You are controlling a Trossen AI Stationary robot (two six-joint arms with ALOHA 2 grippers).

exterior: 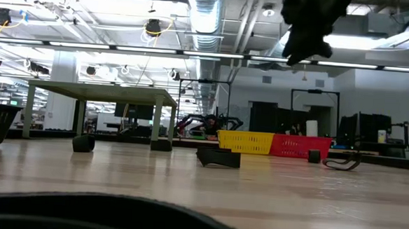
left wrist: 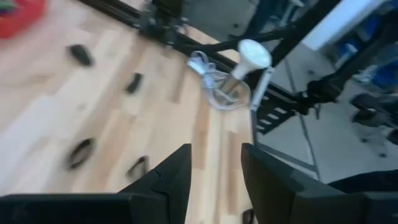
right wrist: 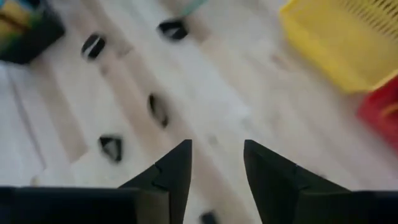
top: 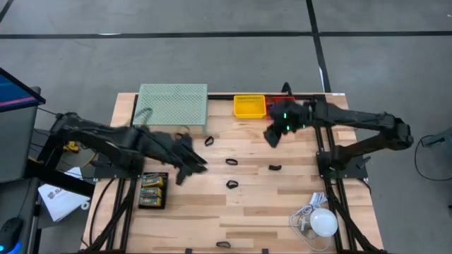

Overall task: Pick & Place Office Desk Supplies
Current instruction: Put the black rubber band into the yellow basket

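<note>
Hovering near the yellow basket (top: 250, 106), the right gripper (top: 272, 135) carries nothing, its fingers parted. Black clips (top: 231, 161) lie scattered mid-table, apart from one another. Good practice would be dropping straight over one clip, fingers straddling it. The left gripper (top: 189, 169), also parted and empty, moves fast, high over the table near the green card-backed packs (top: 152, 190). Open wood surrounds each clip; the white lamp (top: 323, 223) sits well clear.
</note>
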